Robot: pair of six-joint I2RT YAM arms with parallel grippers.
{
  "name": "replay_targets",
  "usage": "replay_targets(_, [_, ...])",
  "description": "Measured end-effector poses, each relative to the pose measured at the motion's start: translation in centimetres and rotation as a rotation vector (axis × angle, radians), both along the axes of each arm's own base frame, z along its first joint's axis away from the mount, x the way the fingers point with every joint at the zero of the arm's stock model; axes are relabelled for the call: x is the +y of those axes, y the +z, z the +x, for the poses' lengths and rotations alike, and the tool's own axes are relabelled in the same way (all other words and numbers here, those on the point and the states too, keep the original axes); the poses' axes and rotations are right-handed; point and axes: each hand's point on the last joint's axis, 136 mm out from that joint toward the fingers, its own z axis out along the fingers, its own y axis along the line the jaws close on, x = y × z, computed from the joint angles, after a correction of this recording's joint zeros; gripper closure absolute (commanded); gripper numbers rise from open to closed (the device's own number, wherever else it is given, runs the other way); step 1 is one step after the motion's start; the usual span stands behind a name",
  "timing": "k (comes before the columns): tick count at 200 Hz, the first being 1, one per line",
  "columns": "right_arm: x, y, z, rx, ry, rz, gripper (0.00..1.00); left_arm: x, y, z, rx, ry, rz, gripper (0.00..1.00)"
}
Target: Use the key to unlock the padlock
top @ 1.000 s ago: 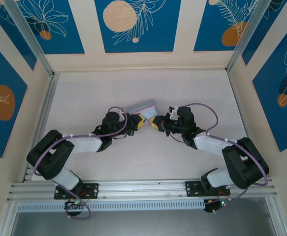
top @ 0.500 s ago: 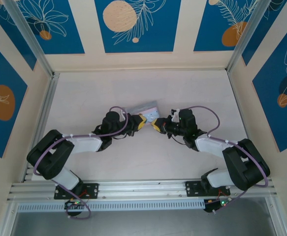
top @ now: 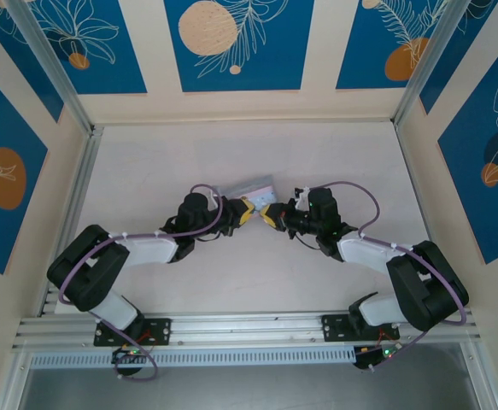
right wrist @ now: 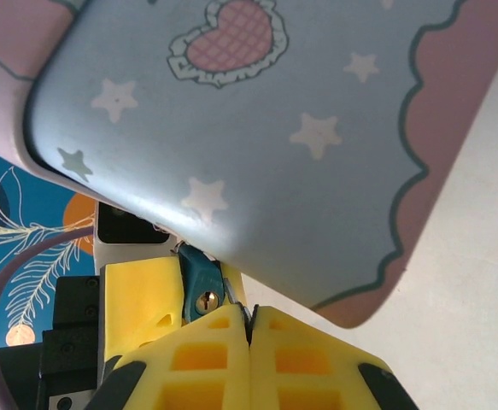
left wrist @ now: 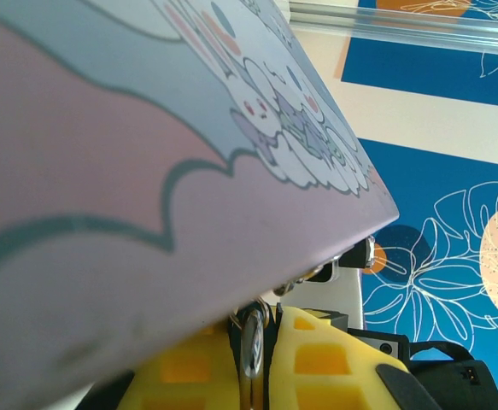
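Observation:
The padlock (right wrist: 199, 282), a small teal-grey body with a brass keyhole facing me, sits between the yellow fingers of my left gripper (top: 245, 212), tucked under the edge of the cartoon box (top: 249, 187). In the left wrist view a thin metal piece of it stands upright in the left gripper (left wrist: 261, 331), which is shut on it. My right gripper (right wrist: 249, 320) is shut on the key (right wrist: 243, 307). Only a thin dark sliver of the key pokes out, just right of the keyhole and outside it. In the top view the right gripper (top: 267, 216) almost touches the left one.
The pale blue and pink cartoon box (right wrist: 257, 128) hangs close over both grippers and hides much of the left fingers (left wrist: 189, 367). Purple cables (top: 351, 188) loop over both arms. Aluminium rails (top: 78, 196) and walls frame the pale table (top: 257, 273).
The right gripper drifted slightly right, then came back towards the left gripper. The box turned a little. Both grips stayed as they were.

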Motion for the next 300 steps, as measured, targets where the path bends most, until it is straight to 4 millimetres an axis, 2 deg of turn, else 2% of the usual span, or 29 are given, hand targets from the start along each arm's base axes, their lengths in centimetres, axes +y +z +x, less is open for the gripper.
replay_targets(108, [-0.1,0.9,-0.1,-0.006,-0.003,0.001,1.00,0.0,0.0,0.0,-0.001,-0.002,0.000,1.00])
replay_targets(300, [0.7,0.4,1.1,0.034,-0.010,0.075,1.00,0.5,-0.1,0.9,-0.007,0.033,0.003,1.00])
